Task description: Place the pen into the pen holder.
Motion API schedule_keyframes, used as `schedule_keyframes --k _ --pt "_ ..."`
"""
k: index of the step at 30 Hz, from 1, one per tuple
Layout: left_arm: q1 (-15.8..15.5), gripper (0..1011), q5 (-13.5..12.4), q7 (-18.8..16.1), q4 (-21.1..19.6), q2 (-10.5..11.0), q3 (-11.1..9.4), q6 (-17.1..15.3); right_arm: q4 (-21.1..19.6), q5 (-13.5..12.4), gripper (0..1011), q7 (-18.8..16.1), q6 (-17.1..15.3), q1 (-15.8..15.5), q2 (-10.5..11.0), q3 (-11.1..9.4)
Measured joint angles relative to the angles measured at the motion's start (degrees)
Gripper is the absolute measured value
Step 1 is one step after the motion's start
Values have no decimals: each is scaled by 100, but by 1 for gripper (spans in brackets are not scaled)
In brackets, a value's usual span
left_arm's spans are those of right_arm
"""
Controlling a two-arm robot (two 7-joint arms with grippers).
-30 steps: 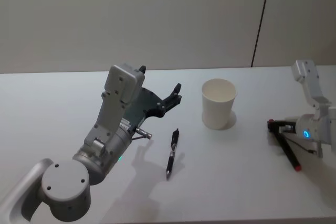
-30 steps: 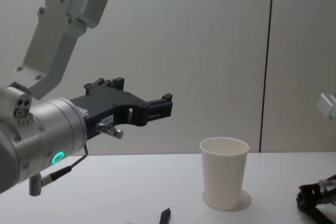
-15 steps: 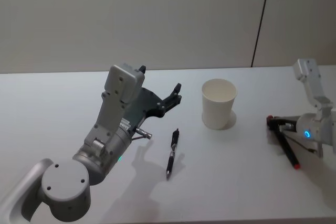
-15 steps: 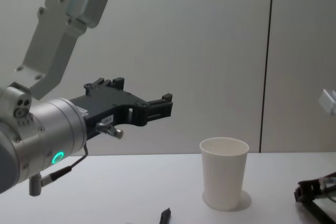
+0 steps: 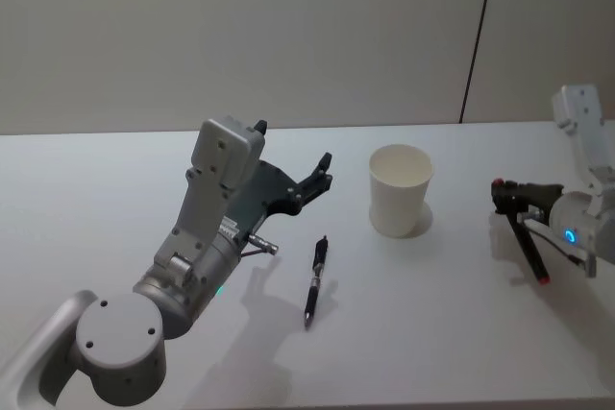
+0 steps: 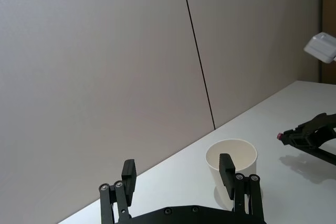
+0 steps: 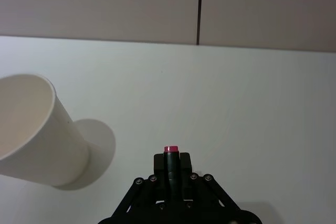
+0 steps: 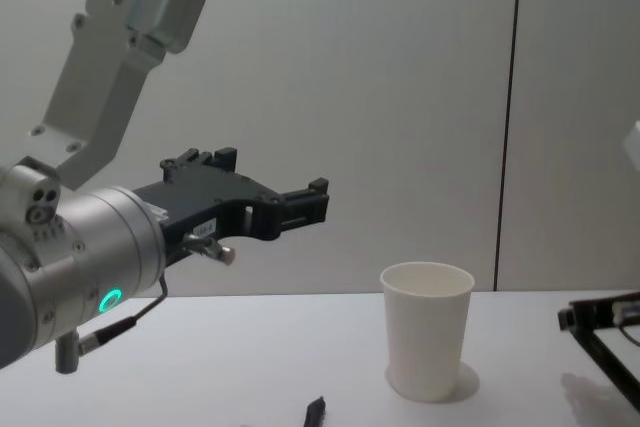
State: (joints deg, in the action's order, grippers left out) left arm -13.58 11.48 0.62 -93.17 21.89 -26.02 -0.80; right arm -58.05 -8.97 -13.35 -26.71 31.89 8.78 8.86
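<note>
The pen holder is a white paper cup standing upright at mid-table. One black pen lies flat on the table, nearer me and left of the cup. My left gripper hovers open above the table left of the cup, holding nothing. To the cup's right, my right gripper is shut on a second black pen with red ends. That pen slants down from the fingers, clear of the table.
The white table runs back to a plain grey wall with a dark vertical seam. There is free room between the cup and the right gripper.
My right gripper has risen and drawn slightly back with the red-ended pen, lifting it off the table. The left arm, the cup and the lying pen have not moved.
</note>
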Motion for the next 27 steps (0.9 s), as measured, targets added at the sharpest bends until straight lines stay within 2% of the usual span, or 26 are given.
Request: schedule_keyframes --k 10,17,27 --pt "0 1004 0 0 0 0 0 0 -631 -54 159 139 561 -345 57 -23" --pt "0 1004 0 0 0 0 0 0 -1023 -85 158 265 1095 -572 77 -22" --pt "0 1004 0 0 0 0 0 0 -1280 -86 158 382 1903 -718 46 20"
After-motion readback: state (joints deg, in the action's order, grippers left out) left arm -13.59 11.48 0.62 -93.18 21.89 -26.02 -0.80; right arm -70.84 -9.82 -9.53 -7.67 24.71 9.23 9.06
